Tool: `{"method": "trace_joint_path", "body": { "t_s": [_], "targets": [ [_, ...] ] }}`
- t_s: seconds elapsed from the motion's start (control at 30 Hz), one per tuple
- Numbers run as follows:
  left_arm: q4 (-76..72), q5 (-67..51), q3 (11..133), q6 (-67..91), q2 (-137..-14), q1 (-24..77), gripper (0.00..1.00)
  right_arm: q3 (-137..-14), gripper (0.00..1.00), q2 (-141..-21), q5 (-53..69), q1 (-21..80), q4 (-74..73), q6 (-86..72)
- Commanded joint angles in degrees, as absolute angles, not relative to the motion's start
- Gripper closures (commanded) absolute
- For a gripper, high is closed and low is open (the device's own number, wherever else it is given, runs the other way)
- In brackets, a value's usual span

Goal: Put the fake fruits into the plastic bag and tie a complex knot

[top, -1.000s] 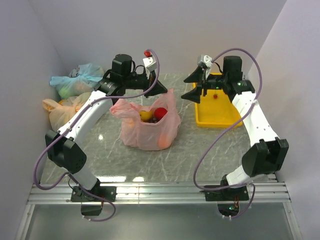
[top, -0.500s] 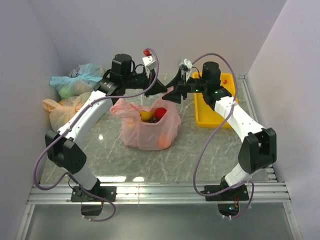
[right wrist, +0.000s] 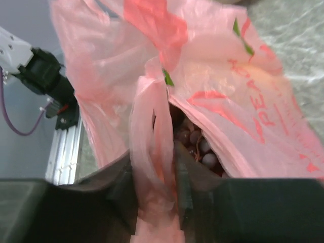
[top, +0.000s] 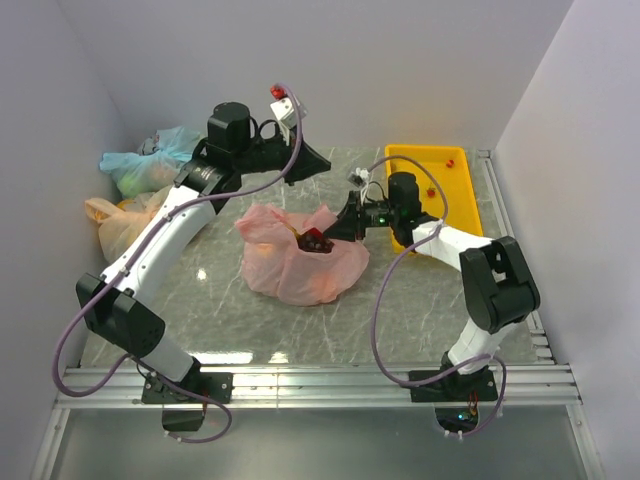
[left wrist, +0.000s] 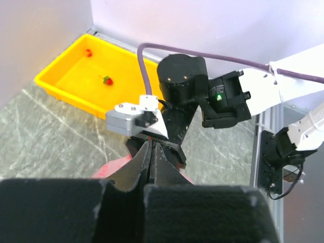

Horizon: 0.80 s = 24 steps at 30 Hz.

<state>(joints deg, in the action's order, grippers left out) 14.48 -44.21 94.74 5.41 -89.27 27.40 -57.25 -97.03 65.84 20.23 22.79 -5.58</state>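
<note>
The bag (top: 300,268) slumps mid-counter (top: 230,320), its mouth toward 1 o'clock, with grapes (right wrist: 198,143) showing inside. The right jaws sit at that mouth, pinched on a twisted pink handle (right wrist: 152,152) — the strip fills the gap between them. The left jaws, clenched and empty, hang at the bag's 12 o'clock, apart from it. A yellow tray (top: 460,200) lies at 2 o'clock — a blue-green tied bag (top: 150,162) and a peach one (top: 125,222) at 10.
</note>
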Motion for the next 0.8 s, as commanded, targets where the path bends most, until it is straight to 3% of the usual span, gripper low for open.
{"method": "trace_joint_path", "body": {
  "t_s": [0.0,0.03,0.13,0.17,0.27,0.5,0.63,0.7,0.73,0.77],
  "targets": [
    [16.68,-42.63,96.50,3.53,-87.28,26.81,1.00,-55.99,0.81,-97.39,65.13,20.74,33.83,-12.03],
    [18.44,-42.89,96.33,2.04,-87.36,26.63,0.99,-56.16,0.85,-96.25,65.04,20.66,34.01,-12.04],
    [25.65,-44.03,96.42,-2.72,-87.71,26.10,0.66,-56.16,0.96,-92.92,65.21,20.74,35.94,-13.26],
    [26.80,-44.99,96.42,-3.16,-88.24,26.10,0.50,-56.34,0.99,-92.20,65.39,20.66,36.12,-13.62],
    [26.54,-45.70,96.59,-1.41,-89.21,26.10,0.33,-57.74,1.00,-88.95,66.09,20.66,36.12,-14.06],
    [25.05,-50.17,96.33,2.63,-91.76,26.10,0.12,-60.29,1.00,-85.61,67.15,20.83,34.19,-13.36],
    [22.87,-52.20,94.66,4.74,-92.72,26.19,0.09,-60.47,1.00,-85.43,66.89,21.00,36.30,-15.29],
    [21.02,-53.26,93.96,6.15,-92.81,26.10,0.16,-60.56,1.00,-85.60,66.80,21.44,36.21,-15.29],
    [19.35,-54.83,93.35,6.85,-93.07,26.10,0.25,-60.47,1.00,-85.78,66.80,21.53,36.65,-15.47],
    [19.16,-55.28,93.34,7.55,-93.34,26.10,0.49,-60.21,1.00,-85.87,66.62,21.71,36.91,-15.56]
  ]
}}
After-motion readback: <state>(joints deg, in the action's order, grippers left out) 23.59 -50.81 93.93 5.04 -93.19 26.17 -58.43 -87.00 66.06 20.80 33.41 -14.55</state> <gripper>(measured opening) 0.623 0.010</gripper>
